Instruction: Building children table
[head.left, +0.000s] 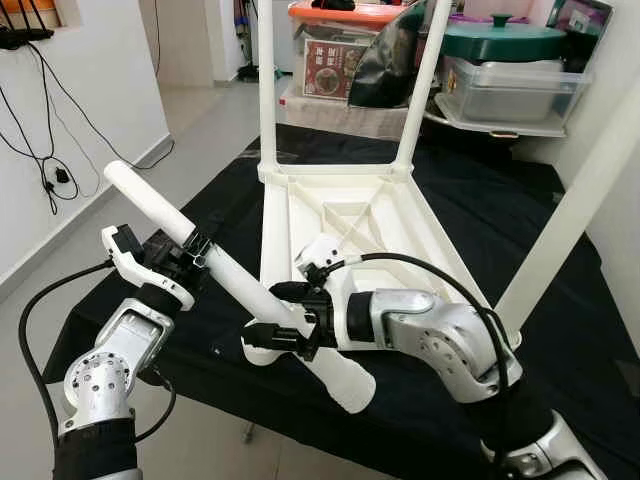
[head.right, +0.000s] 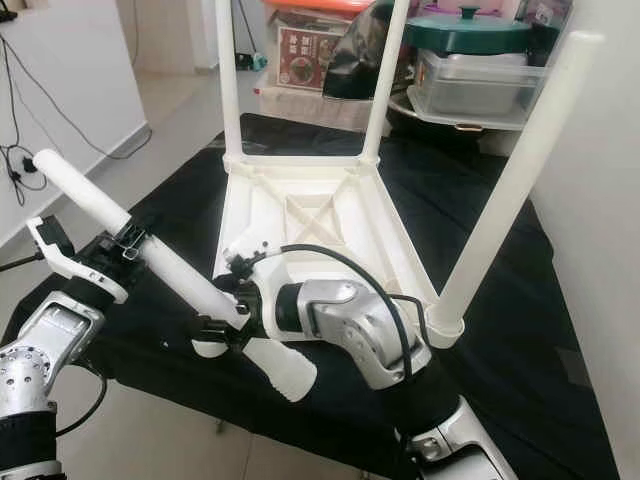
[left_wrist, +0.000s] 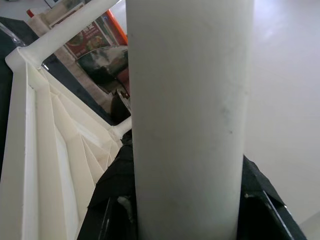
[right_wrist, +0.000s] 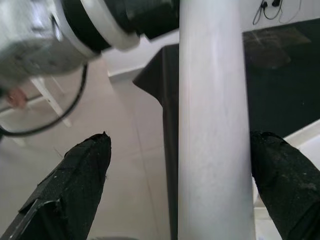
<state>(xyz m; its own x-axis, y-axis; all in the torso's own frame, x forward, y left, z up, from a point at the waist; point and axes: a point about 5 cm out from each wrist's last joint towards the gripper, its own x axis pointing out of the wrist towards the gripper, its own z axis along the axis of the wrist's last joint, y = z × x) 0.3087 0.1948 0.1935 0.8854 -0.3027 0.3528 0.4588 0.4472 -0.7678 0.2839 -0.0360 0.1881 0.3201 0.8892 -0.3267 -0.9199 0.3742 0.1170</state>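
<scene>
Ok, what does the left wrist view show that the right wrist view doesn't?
Left wrist view: the upturned tabletop's ribbed underside, one fitted leg and storage boxes behind it. Right wrist view: the left arm, and the right gripper with its fingers standing apart from the leg on either side. Both: the loose white leg running up the middle, close to the camera.

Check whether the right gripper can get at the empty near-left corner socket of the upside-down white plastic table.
Probably yes: the right gripper sits right beside that corner of the upside-down white plastic table, with nothing between, though the long white leg runs between its open fingers, held by the left gripper.
</scene>
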